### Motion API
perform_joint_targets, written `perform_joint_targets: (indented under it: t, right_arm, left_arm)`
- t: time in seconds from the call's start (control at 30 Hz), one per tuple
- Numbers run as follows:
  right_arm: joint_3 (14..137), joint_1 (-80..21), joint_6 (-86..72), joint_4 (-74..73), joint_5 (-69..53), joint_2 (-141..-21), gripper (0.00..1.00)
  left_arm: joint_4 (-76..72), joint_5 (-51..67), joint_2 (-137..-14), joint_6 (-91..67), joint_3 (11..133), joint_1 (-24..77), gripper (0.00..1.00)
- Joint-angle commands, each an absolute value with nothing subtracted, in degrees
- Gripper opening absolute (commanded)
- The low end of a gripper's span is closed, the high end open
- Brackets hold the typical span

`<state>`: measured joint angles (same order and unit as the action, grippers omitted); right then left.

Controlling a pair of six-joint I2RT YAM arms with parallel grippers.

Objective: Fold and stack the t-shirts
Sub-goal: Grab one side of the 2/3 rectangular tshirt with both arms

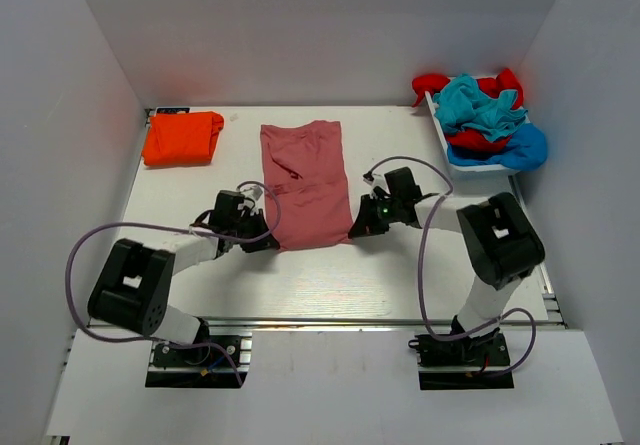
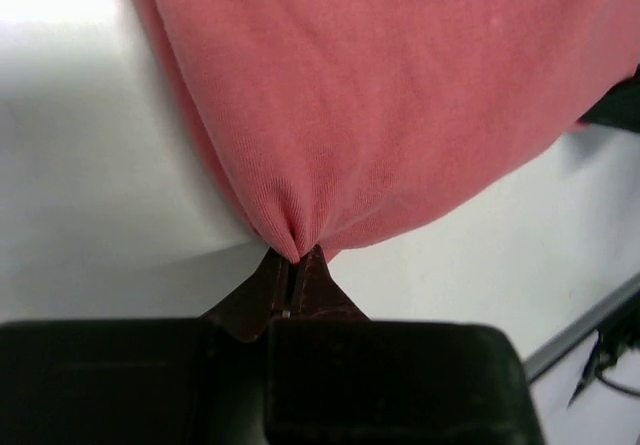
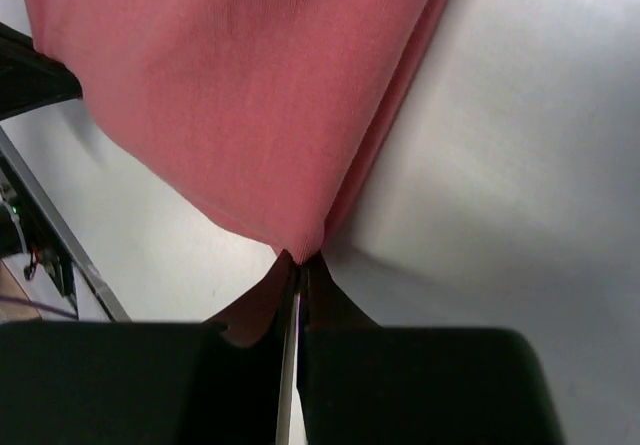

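Two end effectors, both clamped tight on cloth. Near edge: left end effector [image 2: 295,260] pinches the near-left corner of the dusty pink t-shirt [image 1: 305,180]; right end effector [image 3: 300,258] pinches the near-right corner. Only a small pucker of fabric sits between each pair of jaws. The shirt lies flat and lengthwise on the counter [image 1: 330,285], mid-field.

Risks, as judged:
- So slight a bite could slip out on the lift.
- The jaws may hold only the upper layer, letting the lower one trail.
- Uneven raising would skew the fold.

Farther back: folded orange t-shirt [image 1: 182,137] far left; unfolded heap [image 1: 480,115] in the white bin [image 1: 470,168] far right.
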<state>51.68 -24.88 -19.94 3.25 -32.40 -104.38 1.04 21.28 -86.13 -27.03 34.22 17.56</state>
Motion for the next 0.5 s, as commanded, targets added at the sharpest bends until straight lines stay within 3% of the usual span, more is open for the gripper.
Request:
perform_joint_targets:
  t: [0.0, 0.23, 0.47]
  right_arm:
    - [47.7, -25.6, -18.7, 0.0, -31.6, -93.9, 0.00]
    - [39.5, -27.1, -18.1, -14.4, -33.0, -76.9, 0.00]
    - [45.7, -27.0, -14.6, -32.6, -32.7, -64.6, 0.00]
  left_arm:
    - [6.7, 23.8, -77.3, -27.3, 30.4, 19.2, 0.00]
    - [16.9, 33.7, -58.7, -31.2, 25.2, 22.8, 0.00]
    - [34.2, 37.8, -49.3, -31.2, 35.5, 24.0, 0.00]
